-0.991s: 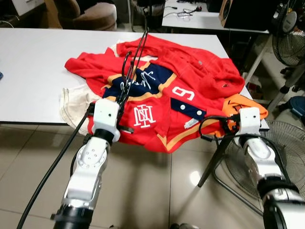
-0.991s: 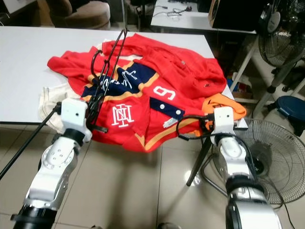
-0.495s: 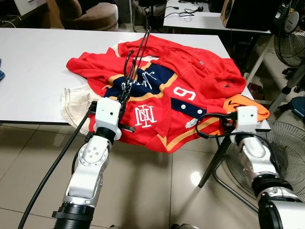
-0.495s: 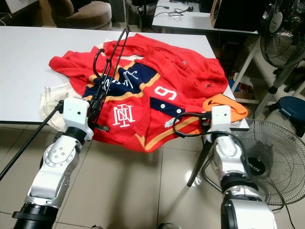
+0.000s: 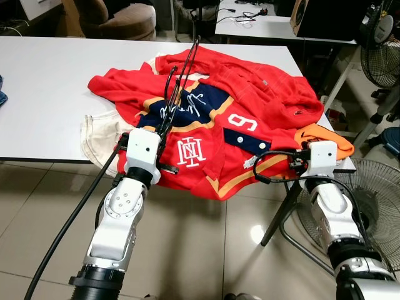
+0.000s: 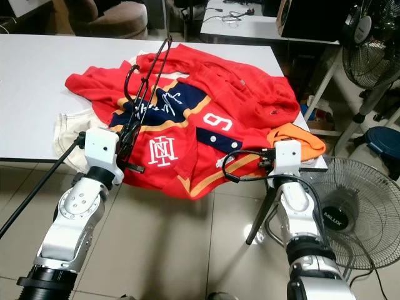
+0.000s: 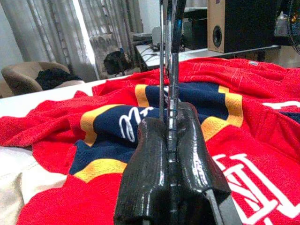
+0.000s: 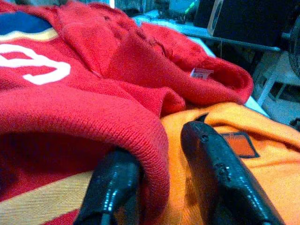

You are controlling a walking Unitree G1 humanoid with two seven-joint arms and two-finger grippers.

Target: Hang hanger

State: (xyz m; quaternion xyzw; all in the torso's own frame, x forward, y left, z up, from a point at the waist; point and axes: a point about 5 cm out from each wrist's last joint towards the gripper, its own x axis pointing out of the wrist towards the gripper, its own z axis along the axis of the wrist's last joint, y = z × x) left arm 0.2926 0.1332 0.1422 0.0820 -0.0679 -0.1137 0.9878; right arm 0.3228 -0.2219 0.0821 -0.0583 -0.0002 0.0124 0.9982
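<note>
Since 1 s earlier, little shifted: left claw (image 5: 164, 128) stayed clamped on thin, stiff, light hanger (image 5: 178, 81); right claw (image 8: 159, 187), parted, straddled soft red shirt (image 5: 250, 94) hem.

Orange garment (image 5: 325, 135) mostly under the red jersey (image 5: 250, 94) (cream cloth (image 5: 100, 134) too)

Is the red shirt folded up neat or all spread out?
Spread out and rumpled. The red shirt sprawls over the white table, one edge hanging off the front, bunched folds near the orange cloth.
</note>
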